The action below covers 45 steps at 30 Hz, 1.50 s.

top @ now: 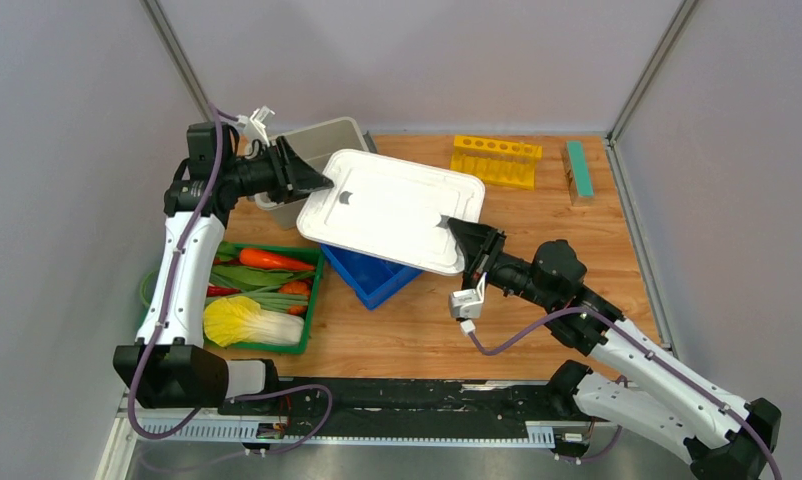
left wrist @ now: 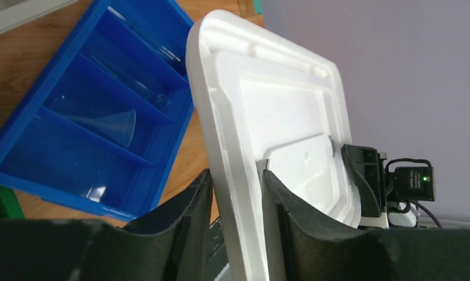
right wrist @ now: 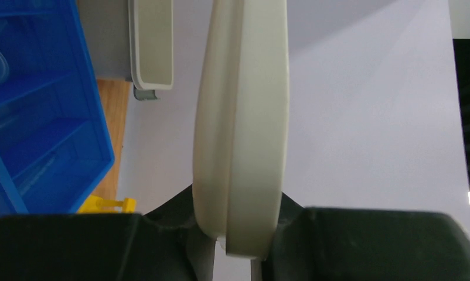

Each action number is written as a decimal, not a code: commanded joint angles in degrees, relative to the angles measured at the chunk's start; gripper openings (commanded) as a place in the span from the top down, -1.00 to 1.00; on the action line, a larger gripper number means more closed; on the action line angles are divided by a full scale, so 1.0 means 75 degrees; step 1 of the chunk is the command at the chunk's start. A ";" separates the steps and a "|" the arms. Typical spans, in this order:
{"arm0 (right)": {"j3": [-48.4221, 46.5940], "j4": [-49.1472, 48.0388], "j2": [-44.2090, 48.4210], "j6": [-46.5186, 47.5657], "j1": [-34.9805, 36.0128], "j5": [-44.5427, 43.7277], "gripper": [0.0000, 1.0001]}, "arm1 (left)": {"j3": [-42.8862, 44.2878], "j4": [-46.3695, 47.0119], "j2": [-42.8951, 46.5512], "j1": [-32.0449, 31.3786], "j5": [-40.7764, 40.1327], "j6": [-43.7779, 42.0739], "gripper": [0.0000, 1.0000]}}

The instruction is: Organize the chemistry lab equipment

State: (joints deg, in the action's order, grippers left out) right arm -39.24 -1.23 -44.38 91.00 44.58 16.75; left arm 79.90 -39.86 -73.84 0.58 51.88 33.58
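Observation:
A white rectangular lid (top: 387,205) hangs tilted above the blue divided tray (top: 377,278), between both arms. My left gripper (top: 322,178) straddles the lid's left rim (left wrist: 268,99). In the left wrist view its fingers (left wrist: 235,175) stand a little apart, with a sliver of table showing beside the rim. My right gripper (top: 459,230) is shut on the lid's right edge (right wrist: 241,117), which is pinched between both pads (right wrist: 237,194). In the tray (left wrist: 21,158) lie a clear funnel (left wrist: 116,126) and thin clear rods (left wrist: 147,47).
A green crate (top: 314,300) of vegetables sits front left. A grey bin (top: 329,135) stands behind the left gripper. A yellow tube rack (top: 495,160) and a green block (top: 579,170) are at the back right.

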 commanded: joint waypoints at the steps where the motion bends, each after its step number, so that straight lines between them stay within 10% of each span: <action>1: -0.0345 -0.0187 0.0245 -0.1432 0.0220 0.0367 1.00 | 0.0899 0.1223 -0.0032 -0.0136 0.0467 0.0316 0.04; 12: -0.0602 -0.1836 0.0094 -0.6336 0.0490 0.0102 0.99 | 0.1569 0.4984 -0.0548 0.0953 -0.0589 0.1909 -0.15; 18: -0.3785 0.0126 -0.1532 -1.0967 0.0024 -0.2234 0.99 | 0.0355 0.7734 -0.0292 0.1727 -0.0332 0.1781 0.05; 26: -0.7056 0.0950 -0.4554 -1.6101 -0.2953 0.2493 0.99 | 0.1290 0.4552 -0.0326 0.1821 0.0338 -0.0786 -0.15; 32: -0.8712 0.1056 -0.6572 -1.6890 -0.3201 0.4888 1.00 | 0.1521 0.4354 -0.0770 0.1938 0.0664 -0.0938 -0.29; 45: -0.9954 -0.3020 -0.8847 -2.0580 -0.3518 0.7762 1.00 | 0.1793 0.4283 -0.1826 0.2442 0.2306 0.0561 -0.46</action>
State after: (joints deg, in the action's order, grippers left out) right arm -107.22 -9.69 -108.88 -52.34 18.52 67.75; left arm 93.78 -8.75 -88.88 16.40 65.84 34.83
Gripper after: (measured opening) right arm 0.224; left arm 0.729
